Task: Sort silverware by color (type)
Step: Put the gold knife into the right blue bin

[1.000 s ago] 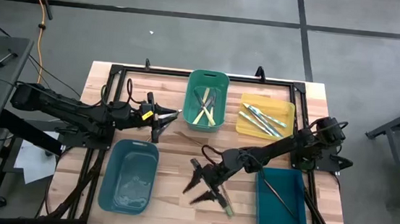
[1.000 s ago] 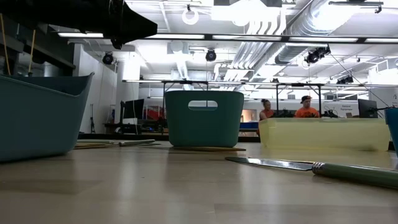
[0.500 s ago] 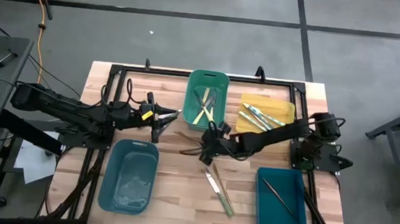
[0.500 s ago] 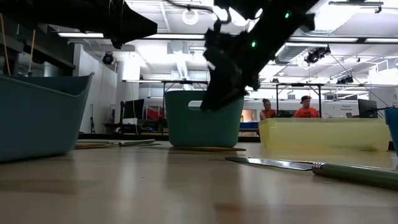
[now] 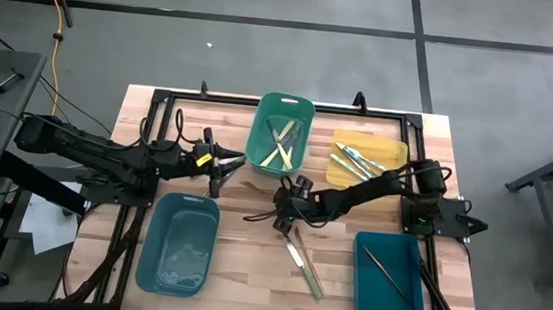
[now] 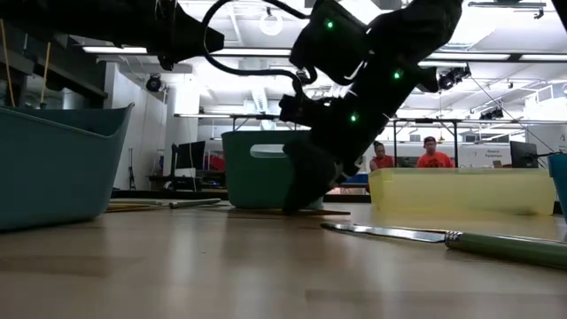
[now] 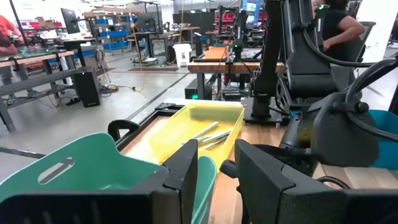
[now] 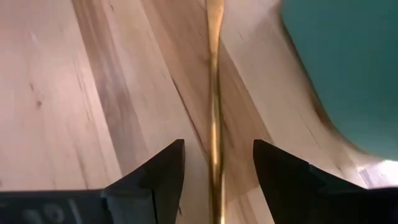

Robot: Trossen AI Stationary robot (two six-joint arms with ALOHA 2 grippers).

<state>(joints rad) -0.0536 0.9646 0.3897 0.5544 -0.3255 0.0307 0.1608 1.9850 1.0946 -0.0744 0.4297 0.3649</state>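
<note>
A pale butcher-block wooden worktop [image 5: 247, 263] with a black frame is seen on a grey workshop floor. Four bins are set on it: a green plastic bin [image 5: 279, 147] at the far edge, mid-way along, slightly skewed, with pale-handled utensils inside; a flat yellow plastic tray [image 5: 367, 160] beside it toward the far right corner, with teal-handled pieces; a teal tub [image 5: 178, 244] by the near left; a blue-teal bin [image 5: 388, 280] by the near right holding one dark utensil.

The right gripper [image 5: 286, 207] is lowered to the middle of the worktop, just in front of the green bin. Its fingers [image 8: 155, 177] are part-open and straddle a thin brass-toned utensil shaft [image 8: 215, 124] lying flat on the wood; nothing is held yet. A green-handled table knife [image 5: 304, 267] lies loose toward the near edge, close by but apart.

The left gripper [image 5: 224, 162] is parked by the green bin's left side, jaws part-open, empty.

The shaft is judged light, stiff, smooth and slippery, lying flush with the wood, so little edge is offered. A pinch across its narrow width near mid-length is advised, fingertips pressed to the wood; tilt in the grip is likely.
</note>
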